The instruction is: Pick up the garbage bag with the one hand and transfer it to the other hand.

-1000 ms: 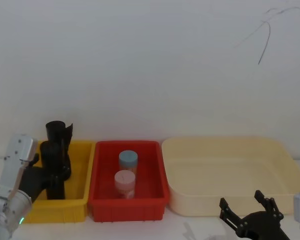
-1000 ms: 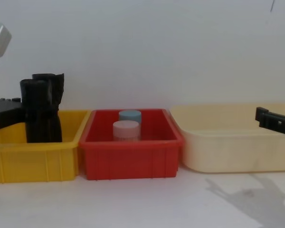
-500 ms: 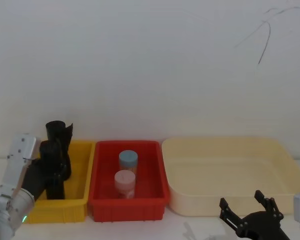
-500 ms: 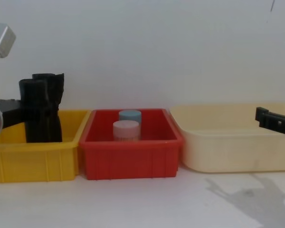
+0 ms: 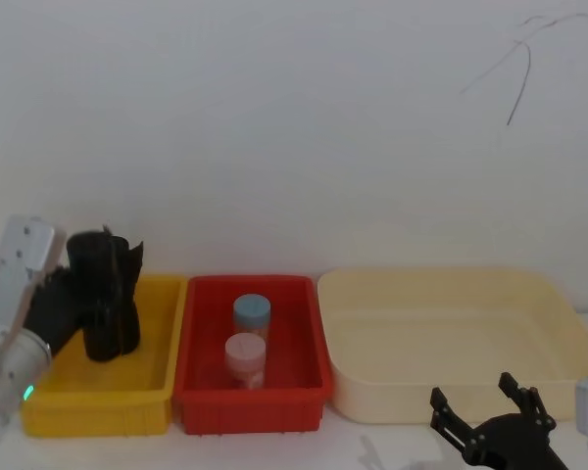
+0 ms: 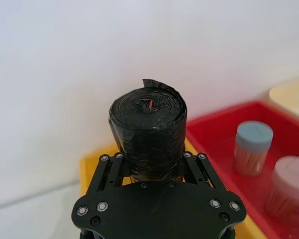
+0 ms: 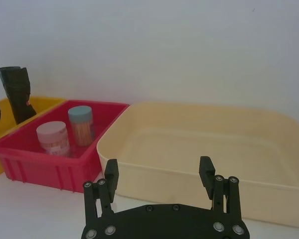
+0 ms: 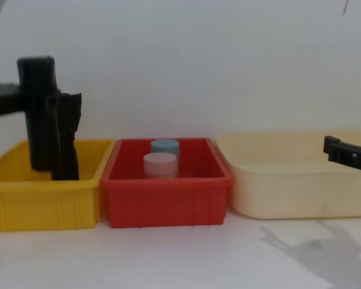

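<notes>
Garbage bag [image 5: 91, 294]: smooth black cylindrical roll of plastic film, flat-topped, upright. Located over the left part of the yellow plastic bin [image 5: 162, 323], lower end judged raised off the bin floor, top well above the rim.

Holder: left gripper [image 6: 152, 162], black, slim-fingered, on silver-white arm with green ring light. Fingers closed in on both sides of the roll; grip judged firm.

Receiver: right gripper [image 7: 158, 167], black, slim-fingered. Parked low at the near right, in front of the cream tray. Fingers spread wide, nothing between them. Well apart from the bag.

Progress: pickup judged done or nearly so. Outstanding: carrying the roll toward the middle, bringing the right gripper up to meet it, closing on a free stretch of the roll, releasing on the left.

Surroundings:
- Second black roll [image 8: 69, 132], ragged and flared at the top, standing in the same yellow bin just beside the bag, possibly touching; risk of being dragged or tipped on the way out.
- Red plastic bin [image 5: 314, 333], between the two grippers, holding a blue-lidded jar [image 5: 251, 313] and a pink-lidded jar [image 5: 243, 354]; to be passed over.
- Broad cream plastic tray [image 5: 451, 279], nothing in it.
- White table [image 8: 168, 259], bare in front of the bins.
</notes>
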